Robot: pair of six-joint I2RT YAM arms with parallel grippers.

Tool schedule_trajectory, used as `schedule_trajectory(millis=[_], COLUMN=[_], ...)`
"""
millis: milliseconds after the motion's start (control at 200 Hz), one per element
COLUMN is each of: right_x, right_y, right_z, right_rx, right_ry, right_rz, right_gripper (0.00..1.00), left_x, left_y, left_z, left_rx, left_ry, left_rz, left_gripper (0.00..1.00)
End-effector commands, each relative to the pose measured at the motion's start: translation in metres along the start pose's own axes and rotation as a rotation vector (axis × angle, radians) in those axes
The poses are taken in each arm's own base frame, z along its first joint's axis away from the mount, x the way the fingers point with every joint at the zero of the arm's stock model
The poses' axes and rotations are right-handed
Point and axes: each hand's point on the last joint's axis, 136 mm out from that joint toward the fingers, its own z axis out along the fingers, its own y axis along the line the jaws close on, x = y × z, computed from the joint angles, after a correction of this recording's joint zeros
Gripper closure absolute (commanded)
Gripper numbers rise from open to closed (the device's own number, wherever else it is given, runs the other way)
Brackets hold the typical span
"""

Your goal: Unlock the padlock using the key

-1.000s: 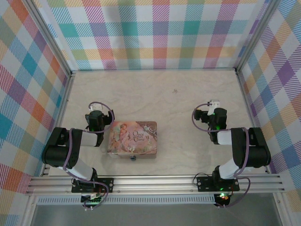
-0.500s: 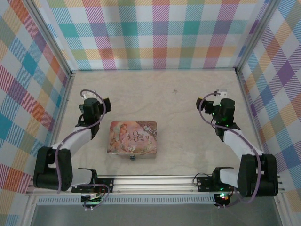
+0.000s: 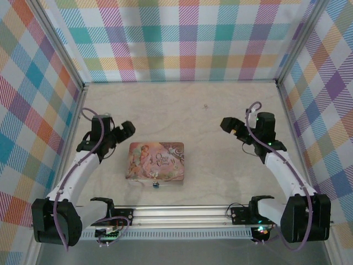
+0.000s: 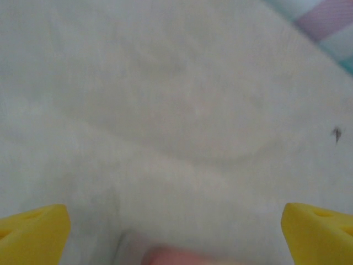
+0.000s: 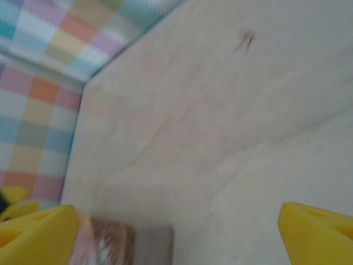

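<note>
The padlock (image 3: pixel 155 184) is a tiny dark speck hanging at the near edge of the pink illustrated tin (image 3: pixel 155 162). The key (image 3: pixel 205 106) is a small dark thing lying alone far back on the table; it is also a blurred speck in the left wrist view (image 4: pixel 336 133) and the right wrist view (image 5: pixel 244 38). My left gripper (image 3: pixel 128 130) hovers just left of the tin's far left corner, pointing right, yellow fingers (image 4: pixel 33 234) spread wide and empty. My right gripper (image 3: pixel 225 123) is right of the tin, pointing left, fingers (image 5: pixel 317 232) apart, empty. The tin's corner (image 5: pixel 127 243) sits low in the right wrist view.
Plaid walls (image 3: pixel 182 38) close in the marbled table (image 3: pixel 220 165) at the back and both sides. A metal rail (image 3: pixel 182 212) carrying the arm bases runs along the near edge. A pink blur (image 4: pixel 176 256) at the bottom of the left wrist view is the tin's edge.
Both arms have stretched out from folded poses. The left gripper rose and tilted up near the tin's far left corner; the right gripper swung left toward the centre. Tin, padlock and key stayed put.
</note>
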Motion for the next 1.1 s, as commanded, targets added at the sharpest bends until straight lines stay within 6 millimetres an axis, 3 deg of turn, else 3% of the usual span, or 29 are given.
schedule_trajectory(millis=[0,205,380,570,765,820,1095], right_x=[0.049,0.117,0.148,0.176,0.181,0.179,0.152], right_y=[0.02,0.04,0.047,0.056,0.052,0.049,0.038], right_z=[0.006,0.03,0.047,0.067,0.074,0.074,0.077], right_rx=[-0.084,-0.11,-0.101,-0.103,-0.07,-0.044,0.049], right_ry=[0.212,0.409,0.502,0.604,0.608,0.596,0.505], right_rz=[0.082,0.073,0.061,0.065,0.079,0.072,0.033], right_gripper=[0.11,0.21,0.28,0.39,0.49,0.5,0.5], left_x=[0.056,0.094,0.113,0.12,0.139,0.138,0.138], left_y=[0.004,0.005,-0.004,-0.03,-0.055,-0.07,-0.119], left_z=[-0.009,-0.015,-0.013,-0.013,-0.002,0.003,0.031], left_rx=[0.033,0.069,0.133,0.206,0.223,0.257,0.289], left_ry=[0.197,0.273,0.309,0.309,0.356,0.345,0.343], left_rz=[-0.05,-0.077,-0.099,-0.081,-0.028,-0.015,0.06], left_gripper=[0.04,0.05,0.09,0.13,0.16,0.17,0.19])
